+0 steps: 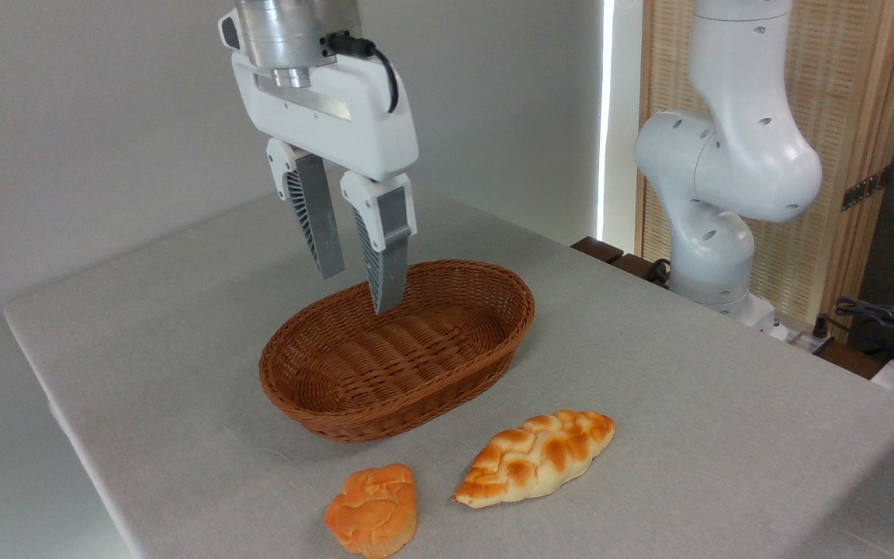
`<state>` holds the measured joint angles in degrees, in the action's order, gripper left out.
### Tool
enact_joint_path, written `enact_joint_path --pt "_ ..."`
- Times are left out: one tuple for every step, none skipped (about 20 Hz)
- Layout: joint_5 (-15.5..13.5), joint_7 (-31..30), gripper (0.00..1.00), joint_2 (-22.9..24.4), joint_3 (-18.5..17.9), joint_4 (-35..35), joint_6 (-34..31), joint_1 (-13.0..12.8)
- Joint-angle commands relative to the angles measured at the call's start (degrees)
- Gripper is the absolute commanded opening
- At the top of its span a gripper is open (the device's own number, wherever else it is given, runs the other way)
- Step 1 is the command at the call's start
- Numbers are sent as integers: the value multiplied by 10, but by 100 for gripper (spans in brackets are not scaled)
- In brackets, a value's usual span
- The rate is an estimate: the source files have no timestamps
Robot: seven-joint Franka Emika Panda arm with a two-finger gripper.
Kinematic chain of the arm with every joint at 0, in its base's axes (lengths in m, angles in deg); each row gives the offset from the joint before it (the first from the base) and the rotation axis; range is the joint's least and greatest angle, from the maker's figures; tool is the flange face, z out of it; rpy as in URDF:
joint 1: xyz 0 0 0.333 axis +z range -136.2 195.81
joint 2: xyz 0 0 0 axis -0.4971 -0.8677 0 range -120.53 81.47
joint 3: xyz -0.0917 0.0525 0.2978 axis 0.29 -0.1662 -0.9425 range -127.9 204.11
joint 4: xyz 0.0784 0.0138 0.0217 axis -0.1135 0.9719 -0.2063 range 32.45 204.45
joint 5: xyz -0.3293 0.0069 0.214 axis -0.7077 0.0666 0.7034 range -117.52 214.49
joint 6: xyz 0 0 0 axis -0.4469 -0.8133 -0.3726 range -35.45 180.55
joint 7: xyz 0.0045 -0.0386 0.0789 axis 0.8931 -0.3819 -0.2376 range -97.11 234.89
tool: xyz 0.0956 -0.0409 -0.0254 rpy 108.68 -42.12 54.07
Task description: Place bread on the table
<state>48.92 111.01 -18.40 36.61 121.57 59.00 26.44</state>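
Bread (536, 458) lies on the worktop (695, 373), in front of the basket (398, 349), long axis slanting up-right. My tool (359, 289) hangs above the basket, empty, fingers fully parted.

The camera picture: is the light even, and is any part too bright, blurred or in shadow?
Camera view: soft, even light on the table; a blown-out white strip of light by the wall; faint shadows beside the bread and under the basket; the gripper is sharp, without motion blur.
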Motion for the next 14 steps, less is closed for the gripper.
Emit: enact_joint_path --pt "8 -10 100 -13 9 -12 -1 -7" --pt "8 -9 100 -13 7 -12 -1 -7" --pt "6 -7 100 -13 4 -12 -1 -7" --pt "5 -6 100 -13 4 -12 -1 -7" --pt "5 -5 100 -13 3 -12 -1 -7" --pt "5 -8 100 -13 3 -11 -2 -7" --pt "5 -9 100 -13 3 -11 -2 -7" --pt "6 -9 100 -13 3 -12 -2 -7" --pt "6 -9 100 -13 3 -12 -2 -7" --pt "8 -6 100 -13 3 -11 -2 -7" --pt "8 -2 100 -13 2 -11 -1 -7" --pt "8 -1 100 -14 1 -11 2 -7" --pt "8 -1 100 -14 1 -11 2 -6" --pt "7 -1 100 -16 1 -11 2 -6"
